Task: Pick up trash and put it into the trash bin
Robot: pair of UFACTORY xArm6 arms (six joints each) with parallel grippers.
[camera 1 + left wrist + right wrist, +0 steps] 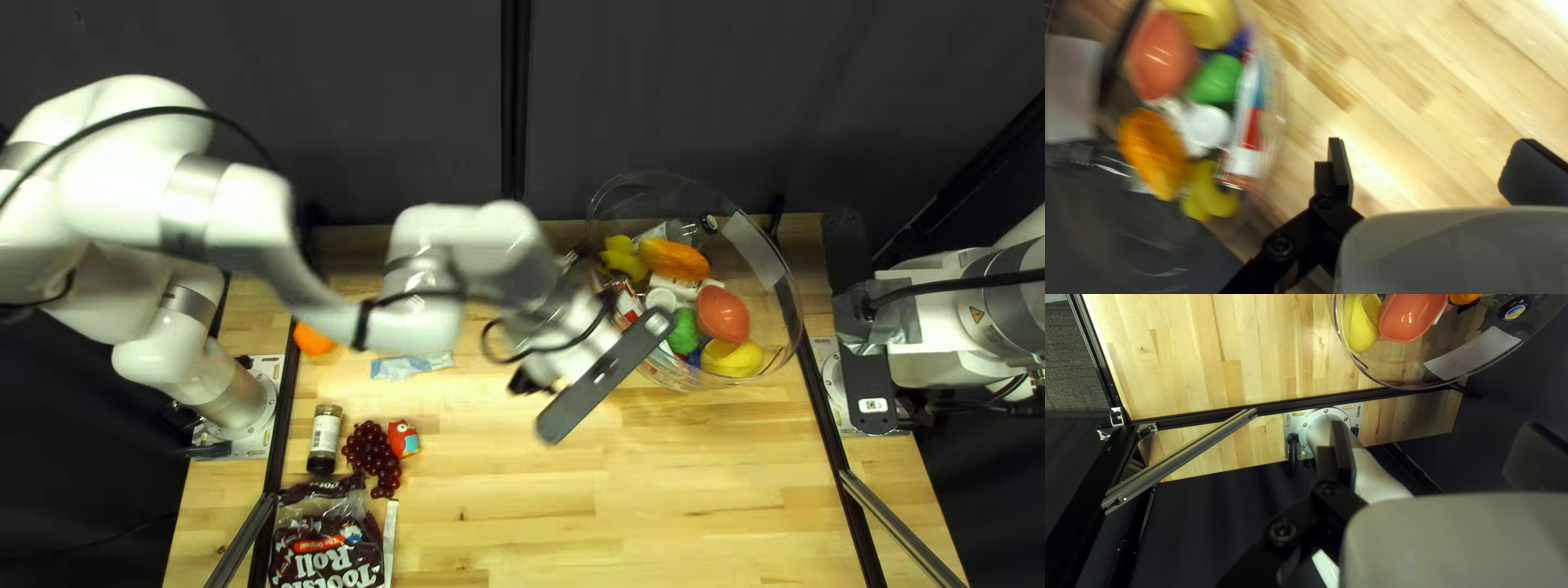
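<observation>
- Left gripper (530, 379): fingers spread wide, nothing held; bare tabletop (1399, 103) shows between them in its wrist view. I find it left of the clear tub (786, 316) in the top left view.
- Right gripper (917, 354): fingers also wide apart, nothing held. I note it at the right of the top left view, near my right arm's base.
- Trash: a crumpled pale-blue wrapper (412, 366) lies on the table, apart from the tub, just beyond my left forearm's lower edge in the top left view. I cannot confirm which other pieces count as trash.
- Tub contents: coral piece (723, 315), yellow piece (732, 358), green piece (684, 332) and orange piece (673, 259), among others. I cannot tell whether this tub is the trash bin.
- Also on the table: orange fruit (312, 339) near the wrapper; jar (326, 433), grapes (372, 457) and small red figure (403, 439) above the candy bag (327, 550).
</observation>
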